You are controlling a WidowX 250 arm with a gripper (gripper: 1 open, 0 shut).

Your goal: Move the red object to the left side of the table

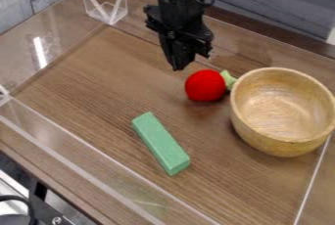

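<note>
The red object point(203, 86), a small round toy fruit with a green leafy top, rests on the brown wood-grain table point(92, 82) just left of the wooden bowl. My black gripper point(179, 63) points straight down, its tips a little above and to the left of the fruit. The fingers are pressed together with nothing between them, and I cannot tell whether they touch the fruit.
A light wooden bowl point(281, 110) stands at the right. A green rectangular block point(160, 142) lies in front of the fruit. Low clear acrylic walls point(53, 35) border the tabletop. A clear stand point(105, 7) sits at the back left.
</note>
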